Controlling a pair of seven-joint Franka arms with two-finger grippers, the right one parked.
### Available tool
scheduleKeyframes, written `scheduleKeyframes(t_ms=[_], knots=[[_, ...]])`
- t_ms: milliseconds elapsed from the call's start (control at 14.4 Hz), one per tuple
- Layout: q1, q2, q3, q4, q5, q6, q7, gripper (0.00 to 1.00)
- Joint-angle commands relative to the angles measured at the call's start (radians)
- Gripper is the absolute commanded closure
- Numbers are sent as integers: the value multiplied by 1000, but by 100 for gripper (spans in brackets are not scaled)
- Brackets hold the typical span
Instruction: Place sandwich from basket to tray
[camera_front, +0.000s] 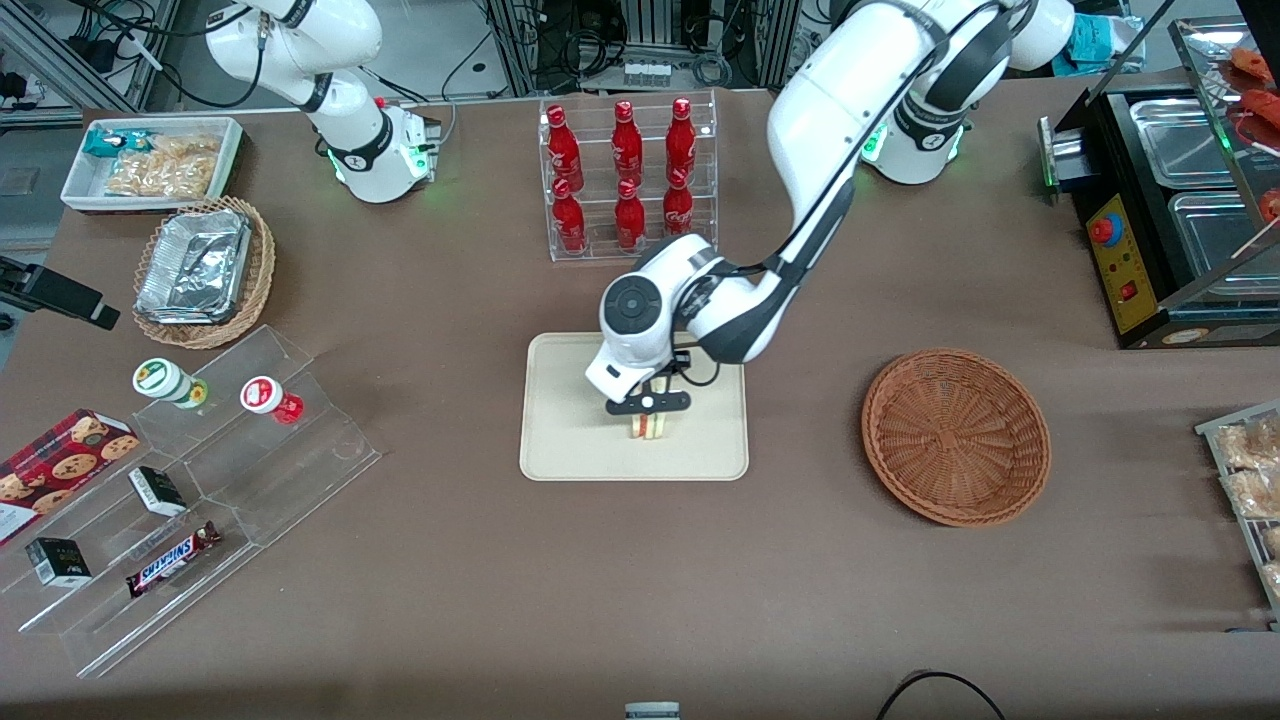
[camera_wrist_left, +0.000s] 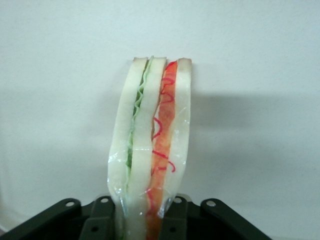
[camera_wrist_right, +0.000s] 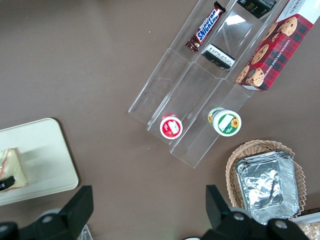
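My left gripper (camera_front: 650, 412) hangs over the middle of the beige tray (camera_front: 560, 440), shut on the sandwich (camera_front: 648, 428). In the left wrist view the sandwich (camera_wrist_left: 150, 135) is a plastic-wrapped wedge of white bread with green and pink-red layers. It is pinched between the black fingers (camera_wrist_left: 176, 220) of the gripper (camera_wrist_left: 140, 220), with the pale tray (camera_wrist_left: 260, 100) close beneath it. I cannot tell whether its tip touches the tray. The right wrist view shows the sandwich (camera_wrist_right: 11, 167) over the tray (camera_wrist_right: 45, 150). The round reddish-brown basket (camera_front: 955, 435) lies empty toward the working arm's end of the table.
A clear rack of red bottles (camera_front: 628, 175) stands farther from the front camera than the tray. Toward the parked arm's end are a tan wicker basket of foil containers (camera_front: 205, 270), a white snack bin (camera_front: 150, 165) and a clear stepped stand (camera_front: 200, 480). A black machine (camera_front: 1170, 220) stands near the basket.
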Motion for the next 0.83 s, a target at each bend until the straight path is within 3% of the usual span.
scheduleKeyframes(t_ms=[0,208,486,764], knots=[[-11,24,13,61,14,-15,-16,0],[-3,-8,30,87,20,-36,-11,0],[4,-183,117,66,38,-165,13,0],[7,-368,272,-32,-13,-333,241,0]])
